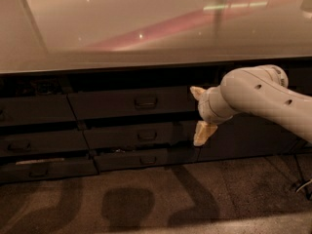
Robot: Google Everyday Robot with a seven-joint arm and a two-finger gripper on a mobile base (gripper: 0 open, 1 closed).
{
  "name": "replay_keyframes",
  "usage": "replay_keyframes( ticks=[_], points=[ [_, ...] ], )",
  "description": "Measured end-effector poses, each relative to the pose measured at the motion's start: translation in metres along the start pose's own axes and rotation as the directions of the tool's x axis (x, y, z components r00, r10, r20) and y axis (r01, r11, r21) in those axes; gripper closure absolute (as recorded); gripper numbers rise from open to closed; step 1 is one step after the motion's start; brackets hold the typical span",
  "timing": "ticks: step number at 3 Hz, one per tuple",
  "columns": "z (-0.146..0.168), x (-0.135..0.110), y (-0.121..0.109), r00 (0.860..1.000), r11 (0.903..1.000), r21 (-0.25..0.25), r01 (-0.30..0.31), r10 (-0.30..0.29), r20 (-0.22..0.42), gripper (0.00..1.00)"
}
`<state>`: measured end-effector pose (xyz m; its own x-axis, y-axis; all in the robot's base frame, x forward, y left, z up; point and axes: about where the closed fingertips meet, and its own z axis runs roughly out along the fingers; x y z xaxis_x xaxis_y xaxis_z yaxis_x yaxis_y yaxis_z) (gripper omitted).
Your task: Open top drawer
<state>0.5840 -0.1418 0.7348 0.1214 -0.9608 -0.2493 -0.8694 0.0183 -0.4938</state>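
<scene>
The top drawer [112, 104] is the tall dark grey front in the middle column, just under the countertop, with a small loop handle [145, 101] at its centre. Its front is flush with the cabinet face; no inner tray shows. My gripper [199, 112] hangs in front of the drawer's right end, to the right of the handle and apart from it. Its two tan fingers [203, 133] are spread wide, one up and one down, with nothing between them. The white arm [263, 99] comes in from the right.
A glossy beige countertop [146, 28] overhangs the drawers. Two slimmer drawers [141, 135] lie below the top one, and a left column of drawers [39, 140] stands beside them. A dark cabinet panel [248, 135] is behind the arm. Patterned carpet [146, 199] covers the floor, with a cable [303, 184] at far right.
</scene>
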Motion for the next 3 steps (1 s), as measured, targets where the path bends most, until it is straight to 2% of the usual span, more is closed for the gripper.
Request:
replay_keyframes(
  ticks=[1,2,3],
  points=[
    [0.000,0.000,0.000,1.000,1.0000,0.000,0.000,0.000,0.000,0.00],
    [0.003,0.008,-0.004,1.000,0.9993,-0.032,-0.017,0.017,0.005,0.00],
    [0.033,0.038,-0.018,0.997,0.9907,-0.113,-0.076,0.076,-0.006,0.00]
  ],
)
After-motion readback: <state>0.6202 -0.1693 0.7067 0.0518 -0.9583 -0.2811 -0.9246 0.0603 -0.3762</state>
